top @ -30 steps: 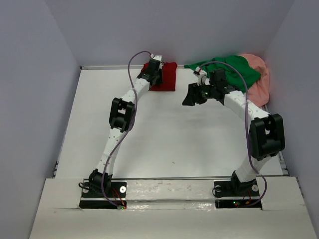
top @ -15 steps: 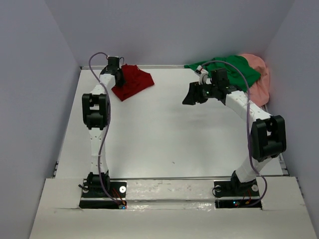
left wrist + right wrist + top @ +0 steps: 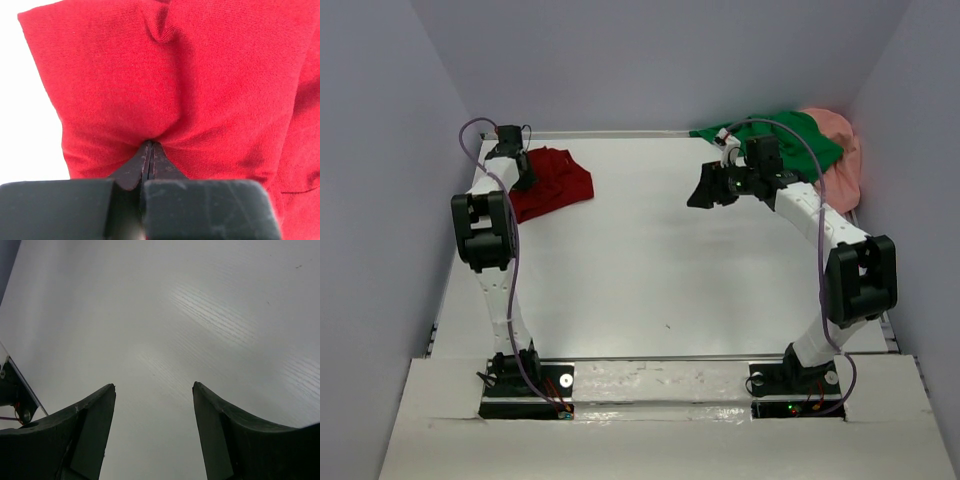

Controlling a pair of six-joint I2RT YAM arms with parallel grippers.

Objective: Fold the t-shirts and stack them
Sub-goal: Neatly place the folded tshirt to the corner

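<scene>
Left jaws clamp the dark red cloth t-shirt [image 3: 556, 186] at the far-left table [image 3: 640, 290] corner; right jaws gape empty, the bright green cloth t-shirt [image 3: 795, 135] just behind.

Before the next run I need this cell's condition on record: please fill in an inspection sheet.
Surface: white table, small dark speck near front.
Job's things: dark red t-shirt bunched far left; green t-shirt heaped far right against salmon pink t-shirt.
Clutter: nothing seen.
Grippers: left gripper shut on dark red t-shirt; right gripper open, empty.
Cables: purple cable looped along each arm.
Surroundings: plain grey walls.
</scene>
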